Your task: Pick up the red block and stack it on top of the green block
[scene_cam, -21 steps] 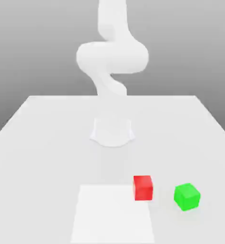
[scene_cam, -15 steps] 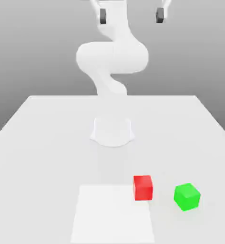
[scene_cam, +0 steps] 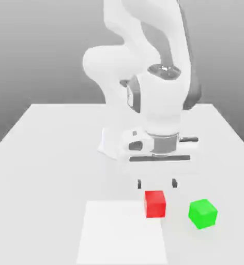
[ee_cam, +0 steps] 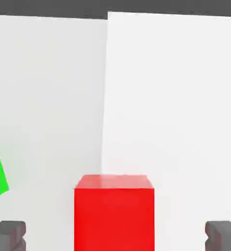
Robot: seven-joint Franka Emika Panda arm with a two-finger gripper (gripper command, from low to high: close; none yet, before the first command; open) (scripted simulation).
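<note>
The gripper [scene_cam: 157, 183] is open, its two dark fingertips well apart, with nothing between them that it grips. In the exterior view it hangs above the far side of the red block [scene_cam: 155, 204], pointing down, and the hand view shows one fingertip to either side of the block, each apart from it. The red block is a plain, bright cube with no writing or mark on the faces that show. It sits upright at the edge of the white sheet [scene_cam: 122, 233], on the side toward the exterior view's right, partly over the sheet and partly past it. The green block [scene_cam: 203, 213], just as plain and unlabelled, rests on the table [scene_cam: 46, 171] near the red block, farther toward the exterior view's right. It is turned at an angle to the red one, and the two do not touch. The white sheet carries no print. On the white arm [scene_cam: 163, 98], a dark ring and dark panels stand out around the wrist, but no brand name or lettering can be read there.
</note>
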